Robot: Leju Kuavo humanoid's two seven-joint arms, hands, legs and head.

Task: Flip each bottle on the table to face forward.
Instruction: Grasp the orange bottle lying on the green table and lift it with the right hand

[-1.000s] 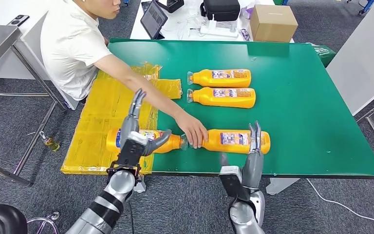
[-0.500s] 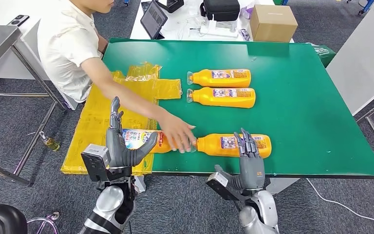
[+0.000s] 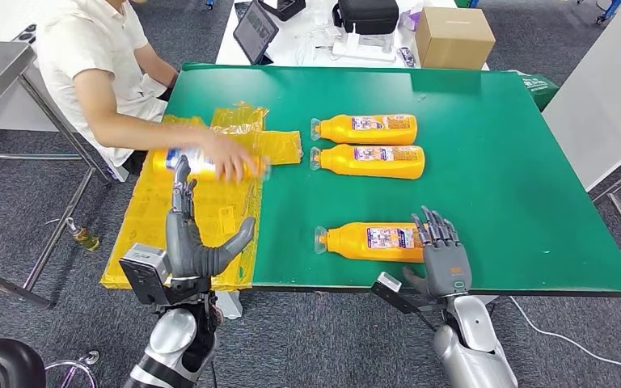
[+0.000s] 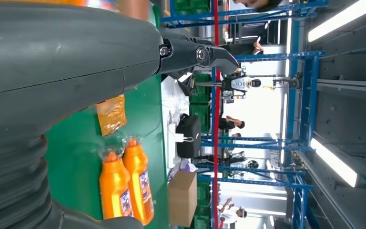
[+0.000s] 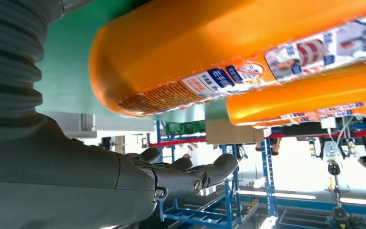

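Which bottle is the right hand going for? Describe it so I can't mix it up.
On the green table, look along the near edge, by the right hand. The orange bottle lies there on its side, alone, cap pointing left; the other two bottles lie paired farther back.

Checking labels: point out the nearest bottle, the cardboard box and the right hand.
nearest bottle (image 3: 368, 242), head view, on its label.
cardboard box (image 3: 453, 37), head view, on its front face.
right hand (image 3: 443, 260), head view, back of the hand.

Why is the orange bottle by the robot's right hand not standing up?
It is lying on its side: the bottle rests lengthwise on the green table, cap end pointing left, label showing.
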